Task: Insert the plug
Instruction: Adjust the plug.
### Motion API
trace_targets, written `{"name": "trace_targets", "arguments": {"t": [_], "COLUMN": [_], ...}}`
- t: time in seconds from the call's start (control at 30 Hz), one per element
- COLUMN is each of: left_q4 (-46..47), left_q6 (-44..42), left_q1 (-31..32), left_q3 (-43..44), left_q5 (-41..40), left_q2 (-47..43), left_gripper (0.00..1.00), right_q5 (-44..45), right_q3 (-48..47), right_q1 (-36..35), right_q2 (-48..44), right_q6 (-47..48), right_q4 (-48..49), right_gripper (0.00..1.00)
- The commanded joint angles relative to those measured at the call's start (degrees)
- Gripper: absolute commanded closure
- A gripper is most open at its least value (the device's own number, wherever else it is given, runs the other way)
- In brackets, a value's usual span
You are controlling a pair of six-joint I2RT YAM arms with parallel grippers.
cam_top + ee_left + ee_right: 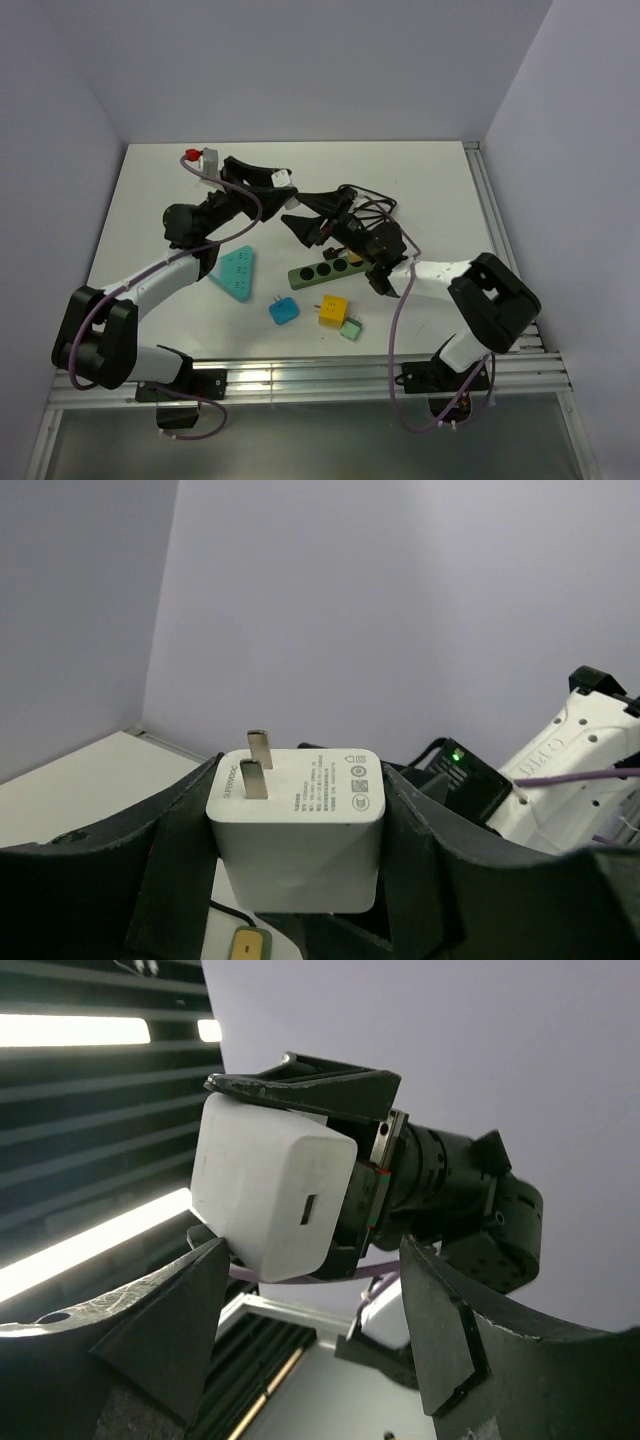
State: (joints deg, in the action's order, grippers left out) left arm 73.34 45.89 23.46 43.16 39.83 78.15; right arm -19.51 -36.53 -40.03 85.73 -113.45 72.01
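My left gripper (pixel 272 180) is clamped on the white plug (pixel 296 830), a finger (pixel 165 865) pressed against each side and its two prongs (pixel 257 765) showing on the face turned up between them. My right gripper (pixel 312 1290) has its fingers spread apart around nothing, with the plug just beyond their tips. Below my right fingers the green power strip (pixel 326 269) lies flat on the white table (pixel 420 190). Plain pale lilac walls (pixel 300 70) enclose the table.
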Motion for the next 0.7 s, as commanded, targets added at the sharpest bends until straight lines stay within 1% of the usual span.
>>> {"name": "trace_targets", "arguments": {"t": [0.0,0.07,0.2,0.33,0.4,0.5,0.57,0.63,0.67], "left_q4": [32.7,33.1,31.9,32.9,32.0,25.4,19.1,16.0,12.2], "left_q6": [-0.3,-0.7,-1.8,-2.0,-3.3,-6.9,-9.4,-11.4,-13.0], "left_q1": [0.2,0.3,0.3,0.3,0.3,0.2,0.3,0.2,0.3], "left_q3": [2.1,1.3,0.1,-1.8,-2.6,-2.3,-2.1,-2.5,-2.8], "left_q5": [1.9,2.0,2.2,0.9,0.4,0.2,-0.8,-1.9,-2.3], "left_q2": [-2.6,-3.4,-6.2,-7.7,-8.9,-11.3,-12.9,-15.8,-16.8], "left_gripper": [1.00,1.00,1.00,1.00,1.00,1.00,1.00,1.00,1.00], "right_q5": [4.5,6.4,8.5,9.7,10.1,10.7,8.7,7.4,7.5], "right_q3": [-3.5,-4.5,-7.3,-10.5,-10.4,-8.2,-8.2,-7.9,-7.3], "right_q1": [-3.3,-4.3,-5.3,-6.5,-6.8,-7.0,-7.0,-7.0,-7.3], "right_q2": [6.3,8.5,13.6,15.5,15.5,14.9,15.1,15.3,14.9], "right_q6": [-15.2,-17.0,-19.2,-20.4,-19.9,-18.9,-18.1,-17.2,-16.8], "right_q4": [19.7,23.9,28.9,28.9,28.9,28.9,28.9,29.0,29.0], "right_gripper": [0.26,0.26,0.26,0.26,0.26,0.26,0.27,0.28,0.30]}}
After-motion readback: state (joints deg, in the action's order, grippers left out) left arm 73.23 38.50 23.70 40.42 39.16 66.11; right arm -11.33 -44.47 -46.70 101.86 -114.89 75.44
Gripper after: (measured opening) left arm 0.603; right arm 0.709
